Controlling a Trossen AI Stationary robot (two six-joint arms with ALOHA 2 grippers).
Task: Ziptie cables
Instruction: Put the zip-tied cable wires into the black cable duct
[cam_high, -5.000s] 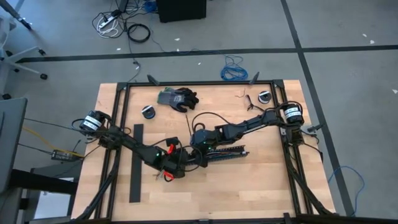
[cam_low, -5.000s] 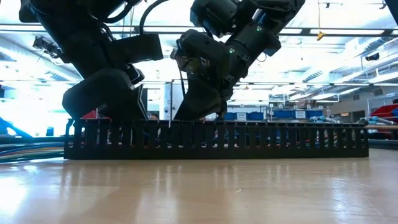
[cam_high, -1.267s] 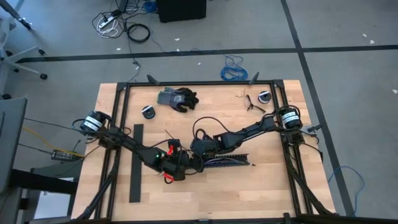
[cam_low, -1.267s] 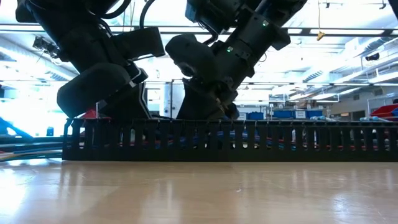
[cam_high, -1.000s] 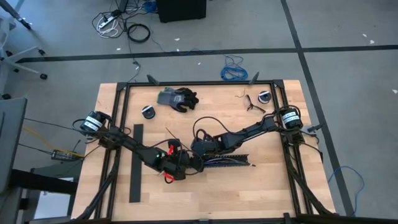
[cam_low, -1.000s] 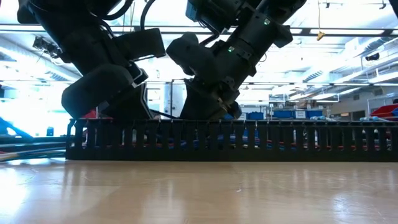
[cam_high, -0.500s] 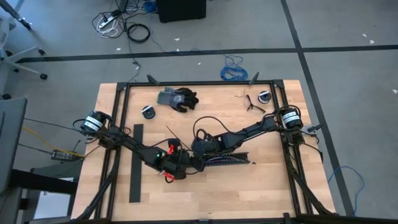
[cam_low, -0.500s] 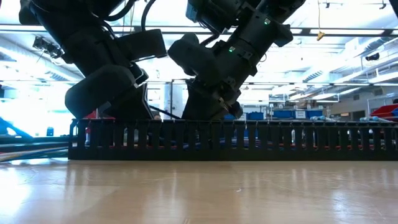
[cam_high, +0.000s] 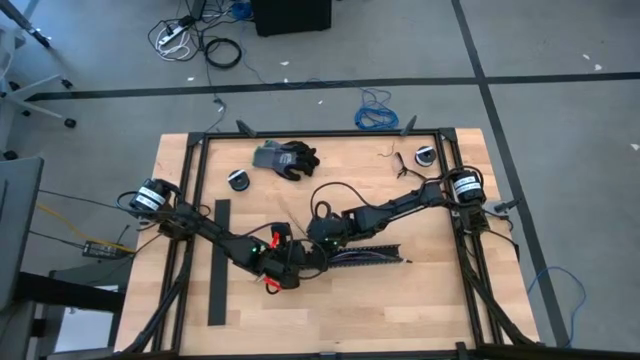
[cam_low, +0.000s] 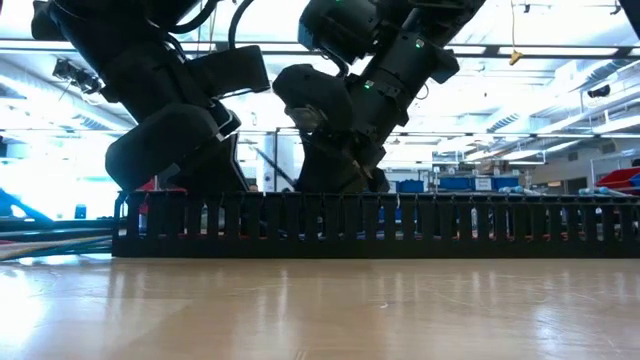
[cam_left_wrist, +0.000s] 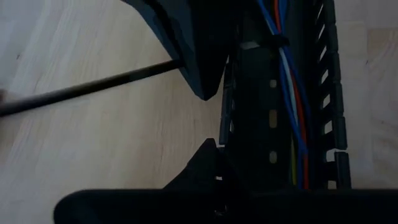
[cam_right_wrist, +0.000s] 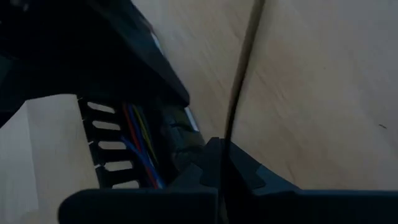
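With the cables (cam_left_wrist: 287, 93) laid in the channel (cam_high: 362, 256) and a tie (cam_left_wrist: 264, 43) looped round them, its tail is pinched by the closed right gripper (cam_high: 318, 243) while the closed left gripper (cam_high: 300, 264) braces the channel's end; tightening seemingly remains.

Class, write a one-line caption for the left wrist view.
Coloured cables lie inside the black slotted channel on the wooden table.
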